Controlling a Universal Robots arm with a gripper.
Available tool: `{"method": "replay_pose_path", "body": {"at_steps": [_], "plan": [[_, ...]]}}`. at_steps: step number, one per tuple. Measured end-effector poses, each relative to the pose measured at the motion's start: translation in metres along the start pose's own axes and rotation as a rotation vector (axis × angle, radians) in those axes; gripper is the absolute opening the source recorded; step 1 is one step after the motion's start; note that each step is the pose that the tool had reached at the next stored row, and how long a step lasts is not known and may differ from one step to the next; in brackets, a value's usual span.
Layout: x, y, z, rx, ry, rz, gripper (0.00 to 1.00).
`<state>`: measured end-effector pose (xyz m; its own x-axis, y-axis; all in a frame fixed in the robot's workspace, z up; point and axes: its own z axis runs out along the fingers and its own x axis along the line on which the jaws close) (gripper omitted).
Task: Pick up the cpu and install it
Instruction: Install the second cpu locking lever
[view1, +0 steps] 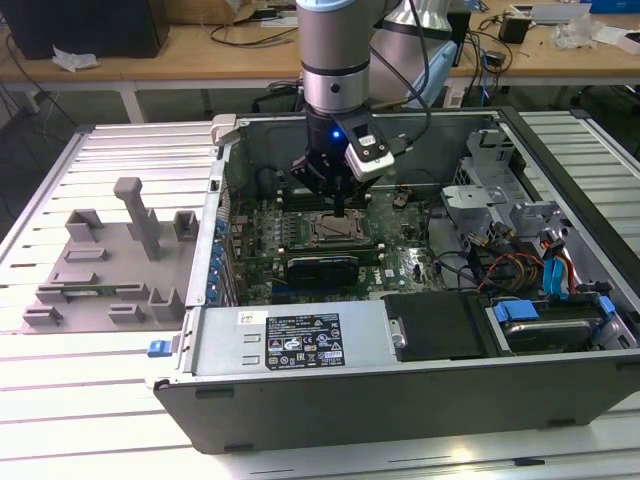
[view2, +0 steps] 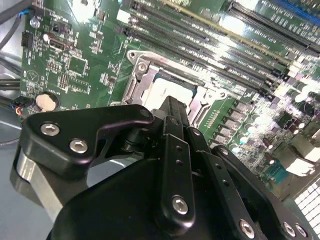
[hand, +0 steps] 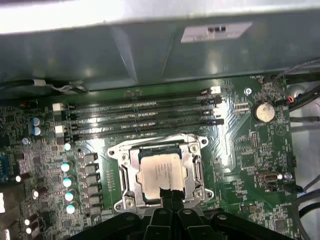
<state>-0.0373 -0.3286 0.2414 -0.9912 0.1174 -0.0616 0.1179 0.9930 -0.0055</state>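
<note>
Power supply (view1: 290, 340) sits nearest me in the exterior view, with the green motherboard (view1: 400, 262) beyond it inside the open case (view1: 400, 410). Further in, I see the cpu (hand: 160, 170) lying flat in its metal-framed socket (hand: 125, 172), directly below the gripper (hand: 169, 194). The 2 fingers look pressed together at the chip's edge, holding nothing I can make out. The arm (view1: 335, 50) hangs vertical, wrist pointing straight down. Farthest back run 4 memory slots (hand: 140, 117).
</note>
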Motion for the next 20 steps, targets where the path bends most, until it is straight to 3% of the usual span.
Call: {"method": "replay_pose_path", "body": {"at_steps": [2, 7, 13, 20], "plan": [[-0.0011, -0.0096, 0.0001, 0.0000, 0.0000, 0.000, 0.11], [-0.0026, -0.0242, 0.0003, -0.0001, 0.0000, 0.000, 0.11], [-0.0012, -0.0277, 0.0010, -0.0005, -0.0002, -0.012, 0.11], [-0.0007, -0.0310, 0.0034, -0.0052, -0.0002, -0.102, 0.11]]}}
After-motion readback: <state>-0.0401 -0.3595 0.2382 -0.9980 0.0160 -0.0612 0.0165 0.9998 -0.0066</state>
